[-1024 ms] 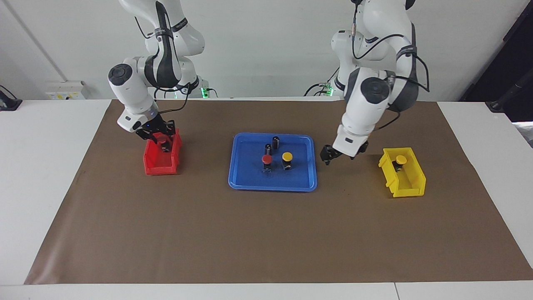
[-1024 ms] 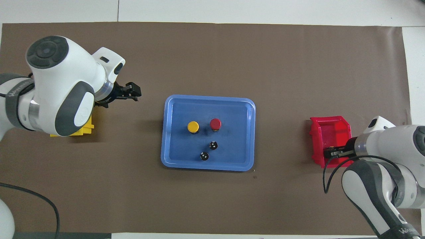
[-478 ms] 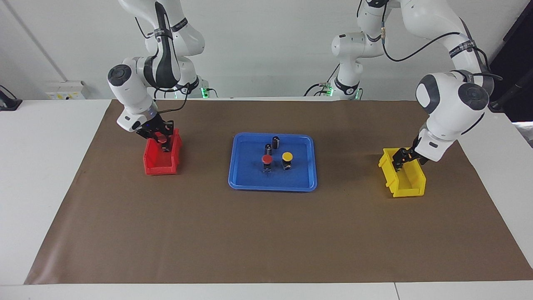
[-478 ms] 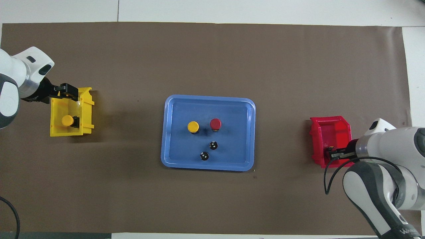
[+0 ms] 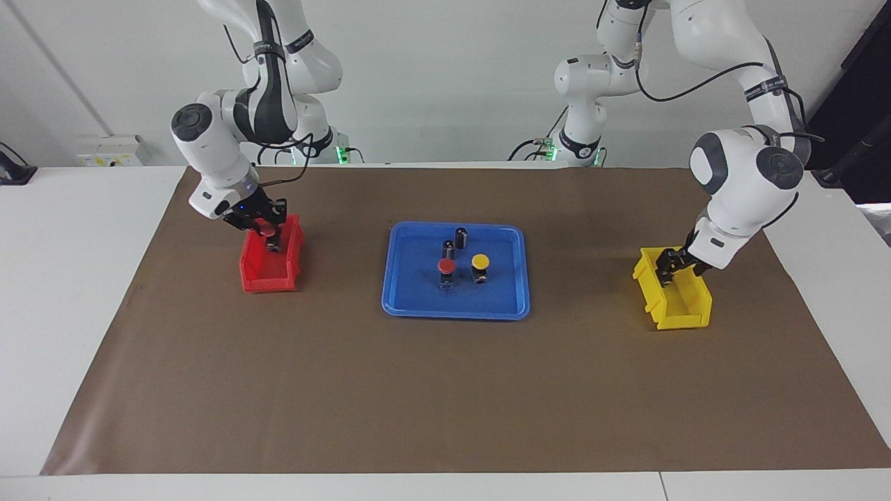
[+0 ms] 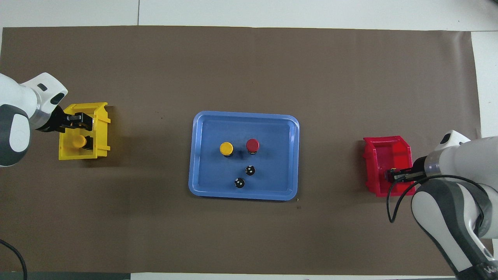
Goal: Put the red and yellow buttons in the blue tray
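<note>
The blue tray (image 5: 418, 292) (image 6: 206, 171) lies mid-table and holds one red button (image 5: 446, 266) (image 6: 252, 145) and one yellow button (image 5: 479, 261) (image 6: 226, 148), both upright. My right gripper (image 5: 266, 233) (image 6: 391, 175) is in the red bin (image 5: 268, 275) (image 6: 383, 149), shut on a second red button whose cap shows between the fingers. My left gripper (image 5: 667, 273) (image 6: 83, 120) is open, low over the yellow bin (image 5: 686, 309) (image 6: 99, 132). The second yellow button (image 6: 79, 141) stands in that bin, beside the fingertips.
Two dark cylinders without coloured caps (image 5: 461, 236) (image 6: 250, 170) stand in the tray, nearer to the robots than the two buttons. A brown mat (image 5: 445, 390) covers the table between the bins and the tray.
My left arm swung from beside the tray to the yellow bin and came down over it. My right gripper rose a little in the red bin with the red button.
</note>
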`<act>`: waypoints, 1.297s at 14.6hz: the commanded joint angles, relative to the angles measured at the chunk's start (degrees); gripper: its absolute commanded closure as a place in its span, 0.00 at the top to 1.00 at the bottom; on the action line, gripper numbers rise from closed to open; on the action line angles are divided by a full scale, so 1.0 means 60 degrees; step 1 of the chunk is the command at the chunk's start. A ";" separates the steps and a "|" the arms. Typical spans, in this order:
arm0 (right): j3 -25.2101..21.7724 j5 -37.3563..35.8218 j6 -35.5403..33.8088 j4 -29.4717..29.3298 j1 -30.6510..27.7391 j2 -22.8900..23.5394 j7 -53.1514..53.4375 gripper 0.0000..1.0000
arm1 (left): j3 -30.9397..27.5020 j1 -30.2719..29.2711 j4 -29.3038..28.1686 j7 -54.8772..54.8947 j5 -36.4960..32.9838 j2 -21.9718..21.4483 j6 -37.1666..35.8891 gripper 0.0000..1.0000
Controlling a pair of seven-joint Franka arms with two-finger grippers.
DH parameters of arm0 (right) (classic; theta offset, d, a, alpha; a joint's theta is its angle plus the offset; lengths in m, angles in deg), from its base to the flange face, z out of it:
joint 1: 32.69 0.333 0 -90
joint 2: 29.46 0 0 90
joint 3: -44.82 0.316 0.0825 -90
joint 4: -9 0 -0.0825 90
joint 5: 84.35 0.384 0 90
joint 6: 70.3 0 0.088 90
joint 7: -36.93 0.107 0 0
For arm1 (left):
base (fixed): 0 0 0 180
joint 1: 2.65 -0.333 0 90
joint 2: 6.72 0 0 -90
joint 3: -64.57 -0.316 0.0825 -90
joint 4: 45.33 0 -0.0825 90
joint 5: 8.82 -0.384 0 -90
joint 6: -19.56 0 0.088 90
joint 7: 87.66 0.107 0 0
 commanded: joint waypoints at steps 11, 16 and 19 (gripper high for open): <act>0.0078 0.0881 0.1954 -0.3174 0.4639 0.3210 0.5951 0.15 | 0.0112 -0.0512 -0.1846 0.0245 -0.0117 -0.0806 0.1749 0.53; 0.0078 0.0866 0.2628 -0.2954 0.4844 0.3781 0.5951 0.16 | 0.0112 -0.0409 -0.1832 0.0143 -0.0117 -0.0806 0.1632 0.02; 0.0078 0.0866 0.2877 -0.2925 0.4845 0.3958 0.5951 0.16 | 0.0112 -0.0292 -0.1191 0.0025 -0.0117 -0.0762 0.0903 0.01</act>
